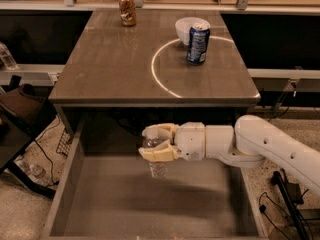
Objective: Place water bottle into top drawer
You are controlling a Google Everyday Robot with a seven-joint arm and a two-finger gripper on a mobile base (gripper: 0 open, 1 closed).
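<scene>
The top drawer [67, 184] is pulled open below the table front, with a flat bare bottom and low side walls. My gripper [156, 142] reaches in from the right on a white arm and is shut on the water bottle [157, 166], a clear plastic bottle held upright above the back middle of the drawer. Its lower part hangs below the fingers [159, 154], above the drawer floor; its top is hidden between the fingers.
On the table [110, 69] stand a blue soda can [198, 44], a white bowl [188, 28] behind it and an amber soda can at the back. A white circle is marked on the tabletop. Cables and another bottle lie on the floor at left.
</scene>
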